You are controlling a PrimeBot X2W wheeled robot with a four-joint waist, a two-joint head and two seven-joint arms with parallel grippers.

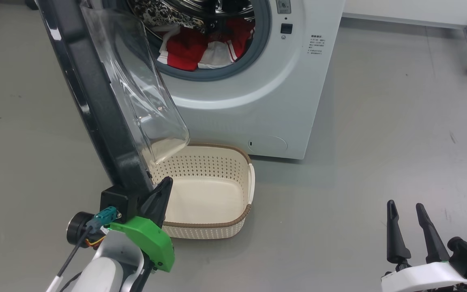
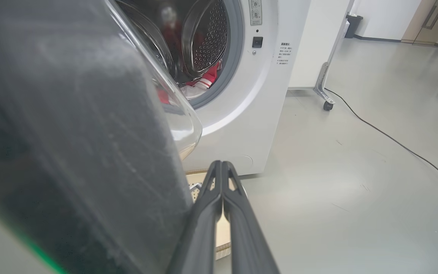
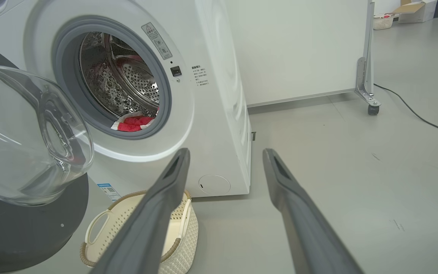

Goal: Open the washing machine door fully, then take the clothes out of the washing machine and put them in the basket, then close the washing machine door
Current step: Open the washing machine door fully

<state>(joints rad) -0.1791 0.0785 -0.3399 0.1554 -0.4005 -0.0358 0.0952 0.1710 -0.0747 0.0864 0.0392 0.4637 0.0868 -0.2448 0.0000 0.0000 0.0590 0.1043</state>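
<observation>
The large round washing machine door (image 1: 91,101), with its wide glossy black ring and bulging clear glass bowl, is seen swung out from the big white front-loading washing machine (image 1: 258,101), nearly edge-on in the head view. The opening, ringed by a grey gasket, is left uncovered. The red jersey clothes with white trim (image 1: 201,48) are seen lying in the lower part of the perforated steel drum, heaped against the gasket.

The small cream perforated plastic basket with a brown woven-look rim (image 1: 251,182) is set on the grey floor (image 1: 379,142) just in front of the machine, and its back left corner is overhung by the door's glass bowl.

The left gripper (image 1: 163,190) is held just beside the door's lower edge, on the door's inner side above the basket's left rim. Its two dark fingers are pressed together with nothing between them. Whether the door is touched cannot be told.

The right gripper (image 1: 404,207) is kept low at the right, well apart from the machine and the basket. Its fingers are spread wide and nothing is held.
</observation>
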